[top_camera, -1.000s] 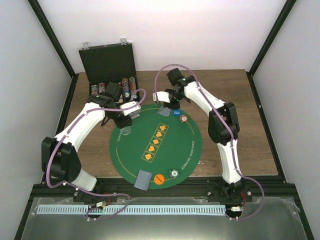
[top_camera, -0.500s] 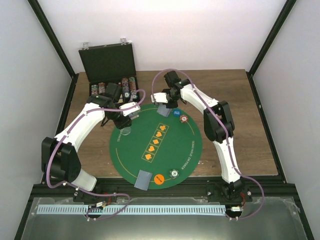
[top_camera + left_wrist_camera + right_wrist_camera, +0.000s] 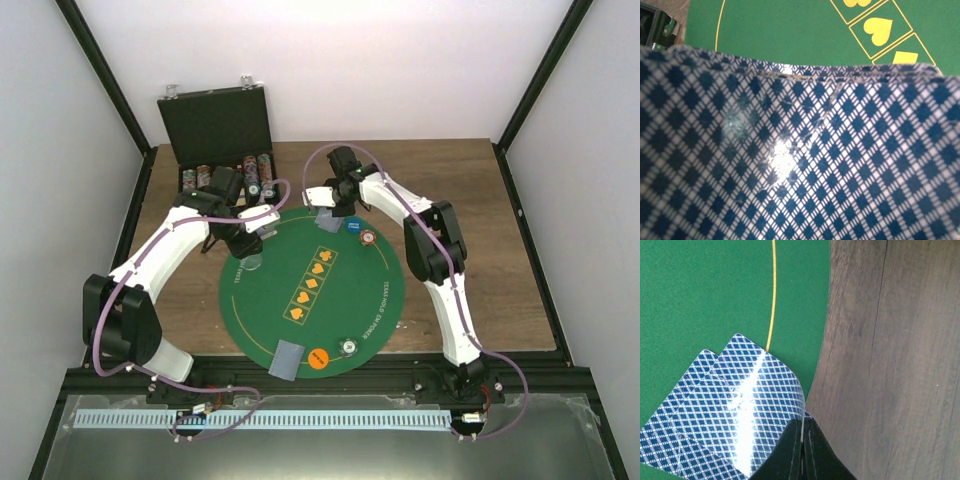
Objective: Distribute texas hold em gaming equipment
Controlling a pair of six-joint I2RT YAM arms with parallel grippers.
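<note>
My left gripper (image 3: pixel 245 232) hovers over the left edge of the green mat (image 3: pixel 340 290), part open, with a deck of blue-diamond-backed cards (image 3: pixel 800 150) that fills the left wrist view and hides its fingers. My right gripper (image 3: pixel 334 207) is at the mat's far edge, shut on the edge of one card (image 3: pixel 765 390) that bends up over two cards lying there (image 3: pixel 328 225); its fingertips (image 3: pixel 790 440) pinch the card. A blue chip (image 3: pixel 352 226) and a red-and-white chip (image 3: pixel 368 238) lie nearby. At the near edge lie cards (image 3: pixel 287 358), an orange chip (image 3: pixel 318 358) and a silvery chip (image 3: pixel 348 346). A clear disc (image 3: pixel 252 263) lies below the left gripper.
The open black case (image 3: pixel 215 130) with rows of chips (image 3: pixel 228 178) stands at the back left, just behind my left gripper. Bare wood table (image 3: pixel 890 340) borders the mat on the right. White walls enclose the table.
My right gripper has lowered at the mat's far edge with the card pinched, and its elbow has swung left. The left arm has not moved.
</note>
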